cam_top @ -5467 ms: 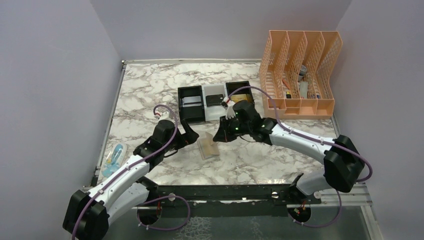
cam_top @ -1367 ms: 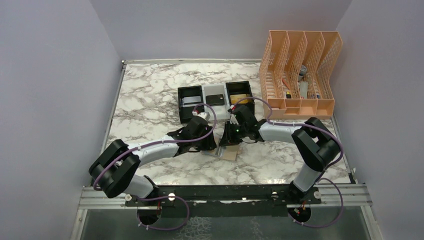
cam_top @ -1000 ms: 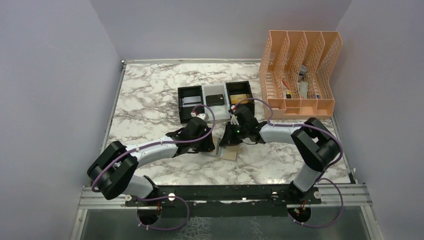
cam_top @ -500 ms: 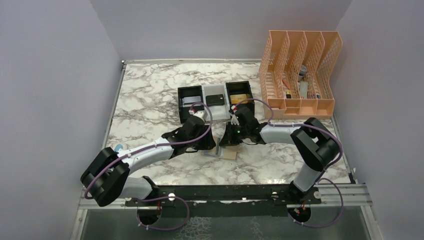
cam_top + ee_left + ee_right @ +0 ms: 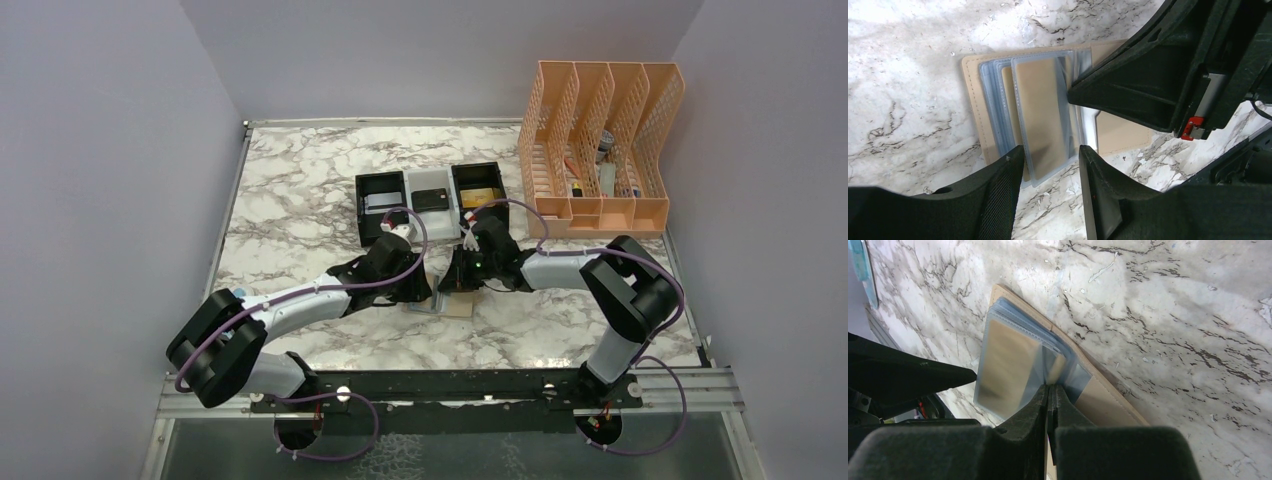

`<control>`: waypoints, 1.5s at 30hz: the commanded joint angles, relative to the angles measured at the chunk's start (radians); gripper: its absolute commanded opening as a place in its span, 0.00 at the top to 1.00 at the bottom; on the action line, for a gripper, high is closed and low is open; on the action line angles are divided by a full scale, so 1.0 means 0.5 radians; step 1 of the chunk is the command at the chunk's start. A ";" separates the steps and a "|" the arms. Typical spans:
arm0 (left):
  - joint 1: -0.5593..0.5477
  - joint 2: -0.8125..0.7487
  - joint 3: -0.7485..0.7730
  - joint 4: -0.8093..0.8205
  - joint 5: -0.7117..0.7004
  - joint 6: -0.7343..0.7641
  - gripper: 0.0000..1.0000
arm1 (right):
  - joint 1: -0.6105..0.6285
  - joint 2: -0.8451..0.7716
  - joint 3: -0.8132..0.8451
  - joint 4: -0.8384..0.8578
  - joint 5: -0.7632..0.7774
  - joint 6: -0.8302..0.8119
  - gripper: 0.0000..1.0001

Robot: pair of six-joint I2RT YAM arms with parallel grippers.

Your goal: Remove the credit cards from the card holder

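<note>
The tan card holder (image 5: 458, 308) lies open on the marble table between both grippers. Its bluish clear pockets (image 5: 1038, 110) show only tan through them. My right gripper (image 5: 1050, 388) is shut on the edge of a clear pocket (image 5: 1003, 365). My left gripper (image 5: 1050, 167) is open and empty, its fingers (image 5: 1003, 190) just short of the pockets' near edge. In the top view the left gripper (image 5: 418, 292) and right gripper (image 5: 452, 288) nearly touch. A silvery card (image 5: 380, 203), a dark card (image 5: 432, 199) and a gold card (image 5: 481, 195) lie in the bins behind.
Three small bins stand in a row behind the holder: black (image 5: 362, 222), white (image 5: 420, 228), black (image 5: 492, 171). A large peach mesh organizer (image 5: 600, 140) stands at the back right. A teal object (image 5: 859, 265) lies at the table's left edge.
Since 5.5 s ago both grippers have closed in on the card holder and the right one has shut on a pocket. Over the last second only the left arm has shifted slightly.
</note>
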 commanded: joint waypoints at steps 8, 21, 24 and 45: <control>0.006 0.052 -0.014 0.107 0.120 -0.015 0.55 | -0.002 0.140 -0.093 -0.159 0.202 -0.061 0.98; 0.005 0.019 -0.004 0.030 0.005 -0.035 0.52 | -0.005 0.136 -0.096 -0.171 0.208 -0.056 0.98; 0.006 0.052 0.002 0.034 0.024 -0.033 0.52 | -0.007 0.139 -0.095 -0.169 0.200 -0.056 0.98; 0.004 0.116 0.000 0.311 0.375 -0.029 0.68 | -0.012 0.047 -0.054 -0.148 0.030 -0.037 0.91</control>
